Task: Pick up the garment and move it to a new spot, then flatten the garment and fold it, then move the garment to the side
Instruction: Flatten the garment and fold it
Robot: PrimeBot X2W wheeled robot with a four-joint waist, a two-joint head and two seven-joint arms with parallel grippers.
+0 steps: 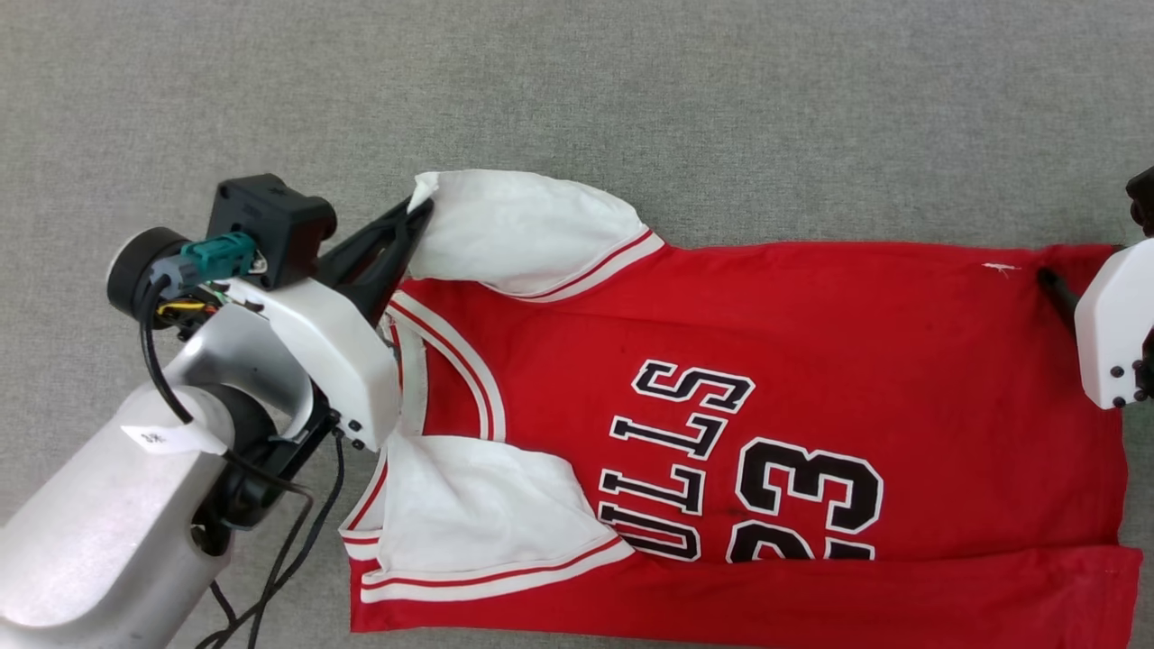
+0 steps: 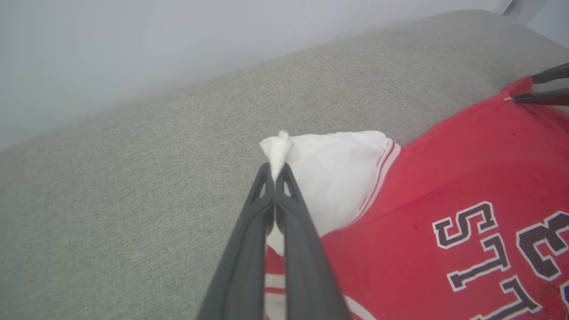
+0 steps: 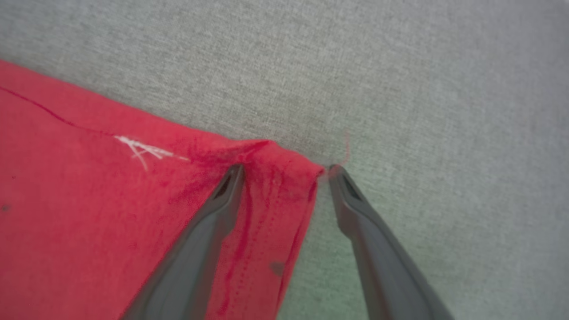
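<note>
My right fingers (image 3: pixel 202 235) stood spread astride a hem corner of the red garment (image 3: pixel 66 200), one over its cloth, the other over the grey surface (image 3: pixel 400 66).

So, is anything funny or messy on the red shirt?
Yes. The garment has a tangle of loose white thread near its hem corner, and its near edge is folded over, hiding the bottom of the lettering.

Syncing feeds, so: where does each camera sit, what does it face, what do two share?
Head view: on the head, facing down at the garment; shows left gripper, right wrist shell.
Left wrist view: along its shut fingers pinching the white sleeve.
Right wrist view: along the open right gripper straddling the hem corner.
Shared: head, left wrist both show the lettering.
</note>
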